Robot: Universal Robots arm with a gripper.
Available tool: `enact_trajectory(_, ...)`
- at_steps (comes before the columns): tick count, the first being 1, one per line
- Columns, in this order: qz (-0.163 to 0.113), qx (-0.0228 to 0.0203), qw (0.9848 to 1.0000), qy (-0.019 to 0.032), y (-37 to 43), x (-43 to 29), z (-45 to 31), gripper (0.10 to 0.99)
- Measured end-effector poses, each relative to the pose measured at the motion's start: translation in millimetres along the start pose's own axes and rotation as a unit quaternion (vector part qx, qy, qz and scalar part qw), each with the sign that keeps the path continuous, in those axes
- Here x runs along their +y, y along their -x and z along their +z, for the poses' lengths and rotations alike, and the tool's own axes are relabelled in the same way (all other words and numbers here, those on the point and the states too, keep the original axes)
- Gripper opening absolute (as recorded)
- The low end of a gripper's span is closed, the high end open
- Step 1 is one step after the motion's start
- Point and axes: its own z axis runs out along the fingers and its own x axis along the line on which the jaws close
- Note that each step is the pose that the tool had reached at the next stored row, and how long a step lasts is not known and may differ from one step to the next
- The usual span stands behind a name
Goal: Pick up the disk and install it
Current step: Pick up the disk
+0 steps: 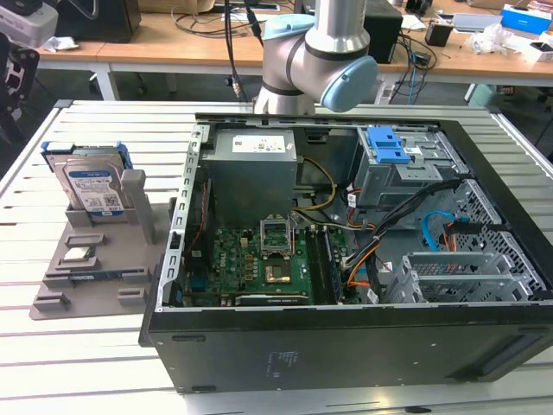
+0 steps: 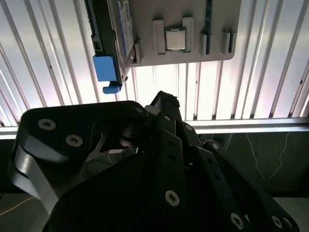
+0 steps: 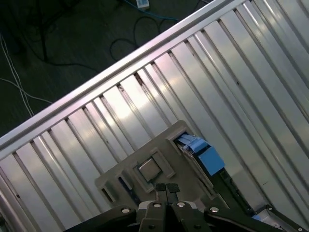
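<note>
Silver-grey disk point(image 1: 90, 186) with a blue frame stands on edge in a slot of the grey holder point(image 1: 95, 296). The holder is on the slatted metal table point(image 1: 78, 363), at the exterior view's left, just beside the open computer case point(image 1: 346, 354). Nothing touches the disk, and it is not yet installed. Small square chip point(image 1: 78, 254) lies flat in a pocket of the same holder, near the disk. Blue latch point(image 1: 388, 147) sits on the metal cage inside the case, well apart from the disk. Robot arm point(image 1: 320, 60) rises behind the case. In the first wrist view the gripper point(image 3: 166, 188) points down at the holder, fingertips pressed together with nothing between them. Chip and the disk's blue frame lie just beyond its tips. The second wrist view shows the disk edge-on beside the chip.
</note>
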Motion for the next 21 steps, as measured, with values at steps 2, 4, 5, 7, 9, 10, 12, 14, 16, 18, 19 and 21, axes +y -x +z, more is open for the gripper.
enact_trajectory(2,-0.016,0.0006,0.9999,0.0001,0.0,0.0,0.0,0.106)
enact_trajectory(4,-0.032,0.0013,0.9995,0.0001,0.0,0.0,0.0,0.106)
enact_trajectory(5,-0.037,0.0015,0.9993,0.0002,0.0,0.0,0.0,0.106)
enact_trajectory(7,-0.046,0.0018,0.9990,0.0002,0.0,0.0,0.0,0.106)
enact_trajectory(9,-0.051,0.0020,0.9987,0.0002,0.0,0.0,0.0,0.106)
enact_trajectory(10,-0.055,0.0022,0.9985,0.0003,0.0,0.0,0.0,0.106)
enact_trajectory(12,-0.061,0.0024,0.9982,0.0003,0.0,0.0,0.0,0.106)
enact_trajectory(14,-0.072,0.0029,0.9974,0.0003,0.0,0.0,0.0,0.106)
enact_trajectory(16,-0.079,0.0032,0.9969,0.0004,0.0,0.0,0.0,0.106)
enact_trajectory(18,-0.088,0.0035,0.9961,0.0004,0.0,0.0,0.0,0.106)
enact_trajectory(19,-0.092,0.0037,0.9958,0.0005,0.0,0.0,0.0,0.106)
enact_trajectory(21,-0.102,0.0040,0.9948,0.0005,0.0,0.0,0.0,0.106)
